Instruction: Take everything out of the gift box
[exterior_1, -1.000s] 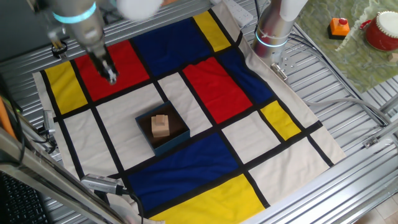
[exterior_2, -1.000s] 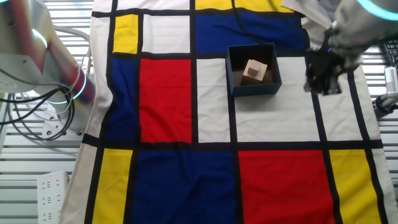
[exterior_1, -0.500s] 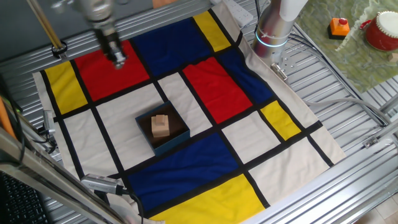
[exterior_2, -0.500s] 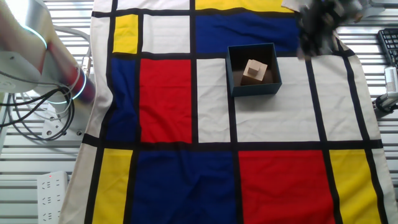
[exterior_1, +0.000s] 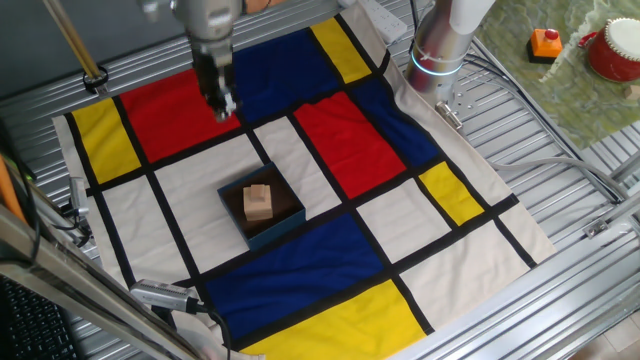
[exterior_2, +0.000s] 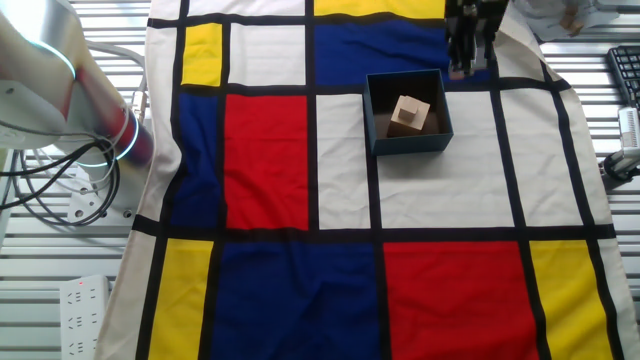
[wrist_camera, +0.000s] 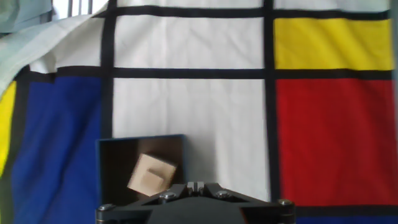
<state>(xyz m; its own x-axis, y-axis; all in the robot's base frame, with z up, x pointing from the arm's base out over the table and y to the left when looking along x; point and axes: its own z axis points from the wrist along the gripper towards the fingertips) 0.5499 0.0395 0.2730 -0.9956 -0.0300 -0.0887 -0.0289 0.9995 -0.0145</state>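
Gift box: open, on a white square of the patterned cloth, near the cloth's middle.
Wooden block: sole content, tilted on the box floor, untouched.
Gripper: hangs above the cloth at about 11 o'clock of the box in one fixed view, apart from it; fingers look pressed together with nothing between them, though blurred.
Hand view: box and block sit low, at 7 o'clock of frame.
Step in hand: approach; nothing removed yet.
Next move calls for: centring over the block, parting the fingers, descending inside the walls.
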